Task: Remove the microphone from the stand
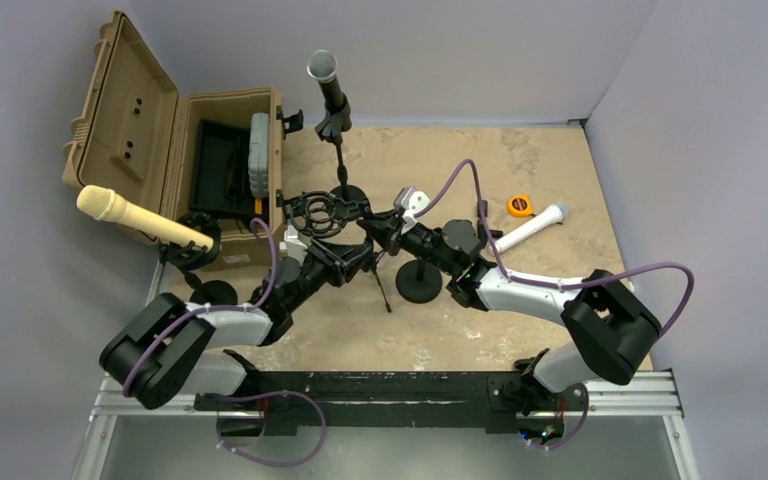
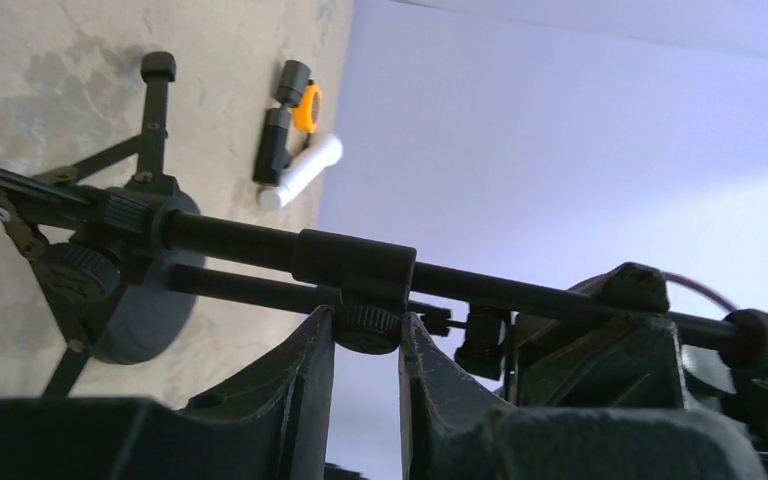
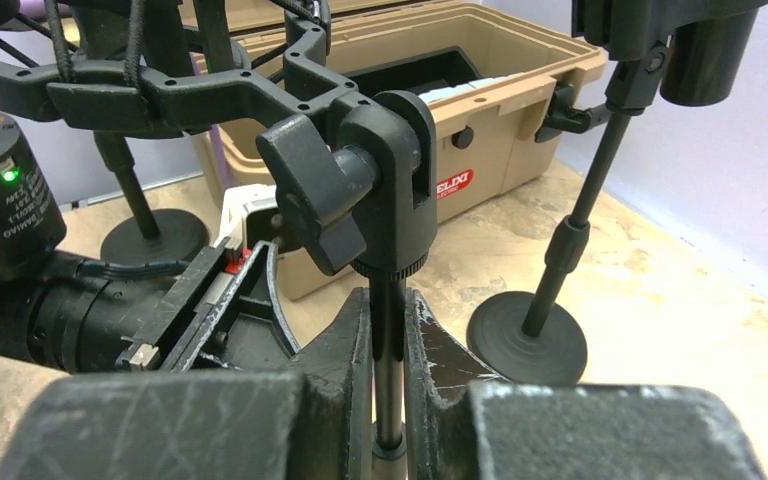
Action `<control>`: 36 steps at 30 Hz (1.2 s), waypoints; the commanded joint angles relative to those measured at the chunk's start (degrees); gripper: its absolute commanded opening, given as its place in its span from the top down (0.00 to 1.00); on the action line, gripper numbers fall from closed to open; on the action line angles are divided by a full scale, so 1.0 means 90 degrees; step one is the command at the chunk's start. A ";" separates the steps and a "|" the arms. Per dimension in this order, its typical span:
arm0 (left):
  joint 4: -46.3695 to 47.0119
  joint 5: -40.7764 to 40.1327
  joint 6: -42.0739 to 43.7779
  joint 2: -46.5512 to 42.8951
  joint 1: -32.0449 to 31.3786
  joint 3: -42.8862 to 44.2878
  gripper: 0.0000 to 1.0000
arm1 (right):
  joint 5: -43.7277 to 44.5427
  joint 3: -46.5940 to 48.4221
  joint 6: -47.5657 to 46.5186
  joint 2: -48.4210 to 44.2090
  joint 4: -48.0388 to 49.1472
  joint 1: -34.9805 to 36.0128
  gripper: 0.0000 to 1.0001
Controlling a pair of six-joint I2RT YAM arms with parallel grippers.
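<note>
Footage from the top camera: both arms meet mid-table at the shock-mount stand (image 1: pixel 320 210). The left gripper (image 1: pixel 363 252) comes in from 7 o'clock and the right gripper (image 1: pixel 386 232) from 4 o'clock, but from up here I can't tell how either set of jaws stands. The black microphone (image 1: pixel 328 85) sits in its stand's clip at 12 o'clock, and a cream microphone (image 1: pixel 140 218) sits clipped on another stand at 9 o'clock, in front of the open tan case (image 1: pixel 120 110). A white cylinder (image 1: pixel 535 228) and an orange tape measure (image 1: pixel 520 206) lie at 2 o'clock. Left wrist cam: my left gripper (image 2: pixel 368 335) is pinched on a small knurled knob (image 2: pixel 367 322) under a clamp on a black rod (image 2: pixel 230 240). Right wrist cam: the right gripper (image 3: pixel 388 330) is clamped around the thin pole (image 3: pixel 388 300) just below the swivel joint (image 3: pixel 390 190), with the case (image 3: pixel 520 90) behind at 12 o'clock.
</note>
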 commanded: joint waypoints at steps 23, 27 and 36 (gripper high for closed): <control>-0.0930 -0.0038 0.0685 -0.1440 0.0032 0.0205 0.57 | -0.0245 0.0106 0.0030 -0.0032 0.0232 0.0121 1.00; -0.1927 -0.0185 0.1194 -0.1838 0.0032 0.0408 0.57 | -0.0260 0.0110 0.0033 -0.0039 0.0214 0.0125 1.00; -0.3061 -0.0335 0.2447 -0.1724 0.0017 0.0957 0.57 | -0.0248 0.0099 0.0035 -0.0071 0.0192 0.0121 1.00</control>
